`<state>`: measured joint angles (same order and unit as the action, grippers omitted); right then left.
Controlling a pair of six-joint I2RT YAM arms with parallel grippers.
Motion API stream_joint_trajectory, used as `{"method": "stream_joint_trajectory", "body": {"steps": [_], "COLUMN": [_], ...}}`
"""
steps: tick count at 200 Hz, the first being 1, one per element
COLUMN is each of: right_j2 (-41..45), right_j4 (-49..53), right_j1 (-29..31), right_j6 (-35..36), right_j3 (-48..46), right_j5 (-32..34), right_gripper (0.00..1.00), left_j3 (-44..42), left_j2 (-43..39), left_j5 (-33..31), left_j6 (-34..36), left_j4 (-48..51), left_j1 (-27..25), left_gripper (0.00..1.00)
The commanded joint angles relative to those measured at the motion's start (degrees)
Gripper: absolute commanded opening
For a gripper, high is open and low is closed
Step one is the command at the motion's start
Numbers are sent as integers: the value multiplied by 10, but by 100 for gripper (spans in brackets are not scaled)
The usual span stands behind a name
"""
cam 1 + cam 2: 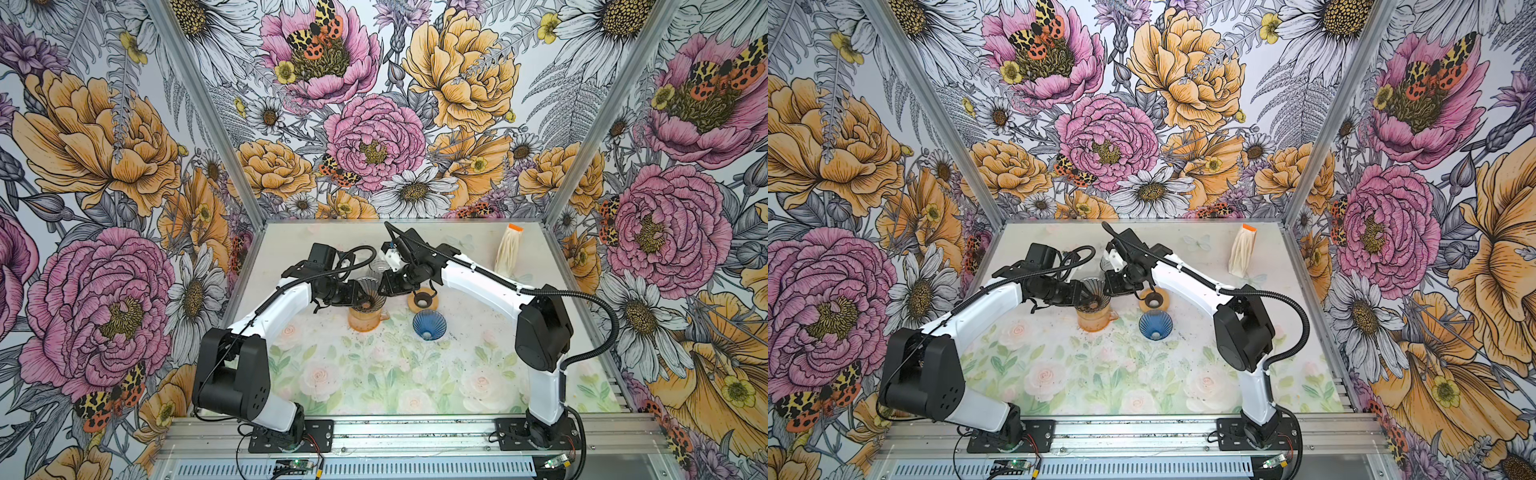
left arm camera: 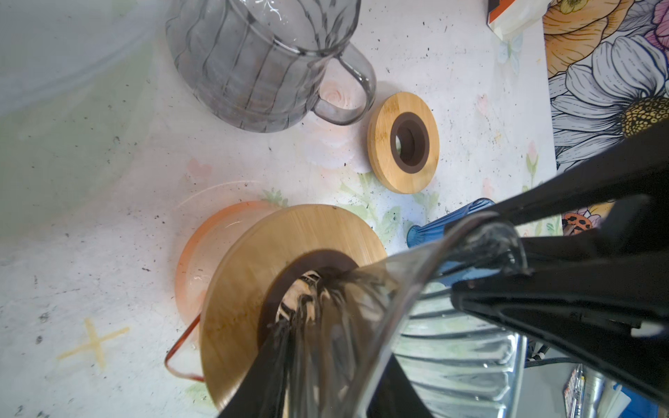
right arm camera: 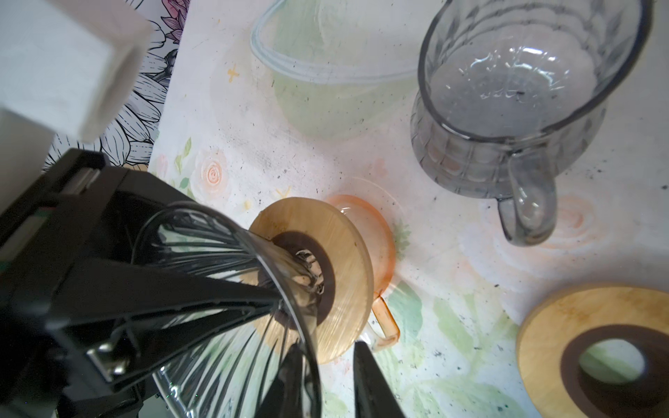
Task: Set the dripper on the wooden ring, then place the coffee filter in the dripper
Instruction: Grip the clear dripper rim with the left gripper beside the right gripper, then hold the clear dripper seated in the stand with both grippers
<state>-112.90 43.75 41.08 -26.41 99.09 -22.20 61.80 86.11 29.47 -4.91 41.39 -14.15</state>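
A clear ribbed glass dripper [image 1: 368, 297] [image 1: 1092, 291] stands point-down in a wooden ring [image 2: 253, 289] on an orange glass server [image 1: 363, 322]. My left gripper [image 1: 358, 293] [image 2: 325, 391] is part open around the dripper's left rim, one finger inside the glass [image 2: 452, 343] and one outside. From the right, my right gripper [image 1: 384, 286] [image 3: 325, 380] straddles the opposite rim the same way, across the glass wall [image 3: 217, 289]. The coffee filters [image 1: 509, 249] [image 1: 1244, 251] are a cream stack with an orange top, upright at the back right, away from both grippers.
A blue dripper [image 1: 429, 326] stands just right of the server, with a second wooden ring [image 1: 423, 300] [image 3: 593, 354] behind it. A clear grey jug [image 1: 378, 266] [image 2: 260, 65] sits behind the grippers. The mat carries dark specks.
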Motion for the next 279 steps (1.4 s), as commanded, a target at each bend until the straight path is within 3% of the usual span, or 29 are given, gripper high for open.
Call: {"method": "stream_joint_trajectory", "body": {"steps": [1,56,90,129,154,210,279], "right_j2": [34,44,51,57,69,75,65], "right_j4": [6,9,8,9,7,7,6], "right_j1": [-7,-12,-13,-13,-13,-13,-11], "right_j6": [12,13,14,16,23,18,-2], "right_j3": [-6,-15,-23,-16,-18,-26,-36], "right_j5": [16,17,27,36,52,55,52], "right_gripper": [27,27,27,26,26,26,24], "left_j3": [13,16,19,37,46,43,43], "left_j2": [9,21,9,-4,-11,-40,-55], "left_j5": [35,44,35,29,25,-4,-64], "left_j6": [10,2,-10,-14,-16,-11,3], "left_j4": [9,9,10,10,10,22,54], "left_j1": [-12,-42,-30,-27,-26,-15,-10], "left_gripper": [34,33,35,51,55,54,46]}}
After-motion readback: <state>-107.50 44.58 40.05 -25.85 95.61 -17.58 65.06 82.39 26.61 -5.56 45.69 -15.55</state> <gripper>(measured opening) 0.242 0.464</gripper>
